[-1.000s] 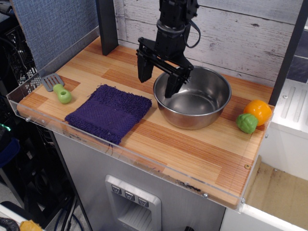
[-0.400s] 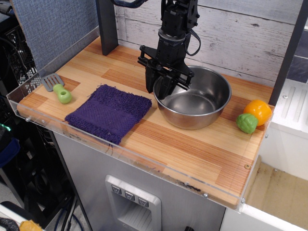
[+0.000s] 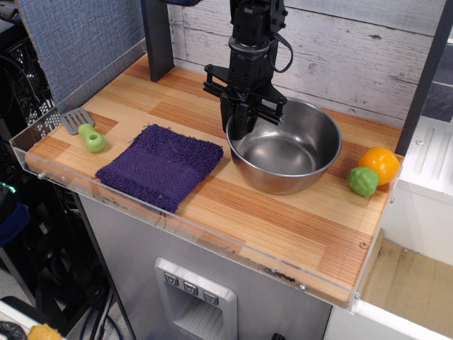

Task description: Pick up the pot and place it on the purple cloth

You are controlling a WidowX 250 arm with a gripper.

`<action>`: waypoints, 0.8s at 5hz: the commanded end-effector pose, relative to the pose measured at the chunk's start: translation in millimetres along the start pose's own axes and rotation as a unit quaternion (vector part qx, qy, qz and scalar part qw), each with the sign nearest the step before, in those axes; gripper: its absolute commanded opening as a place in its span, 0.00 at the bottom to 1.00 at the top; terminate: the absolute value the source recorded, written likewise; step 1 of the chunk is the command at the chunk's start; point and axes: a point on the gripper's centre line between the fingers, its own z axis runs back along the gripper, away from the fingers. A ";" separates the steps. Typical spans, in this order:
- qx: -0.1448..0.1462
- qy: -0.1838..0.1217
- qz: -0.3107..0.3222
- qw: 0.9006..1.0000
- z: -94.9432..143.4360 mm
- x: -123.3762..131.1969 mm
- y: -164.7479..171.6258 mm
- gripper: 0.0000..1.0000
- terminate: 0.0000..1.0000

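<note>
Here the fingers [image 3: 238,129] are clenched on the left rim of the pot [image 3: 285,155], drawn close together with the rolled edge between them, just right of the frame's centre and a little above it. The black arm [image 3: 251,42] rises straight up from them to the top edge of the frame. The pot looks tipped slightly, its left side higher than its right, though whether its base touches the desk [image 3: 283,219] cannot be told. The purple cloth [image 3: 162,166] lies flat at centre left, just beside the pot and apart from it. At far left rests a spatula [image 3: 83,129] with a green handle. At right, near the desk's edge, an orange toy fruit [image 3: 379,161] touches a green one [image 3: 363,181].
</note>
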 end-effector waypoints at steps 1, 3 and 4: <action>-0.073 -0.066 0.008 0.995 71.3 10.4 -0.8 0.00 0.00; -0.125 -0.094 0.019 0.988 145.0 -47.5 19.7 0.00 0.00; -0.097 -0.069 0.032 0.992 146.8 -82.4 43.7 0.00 0.00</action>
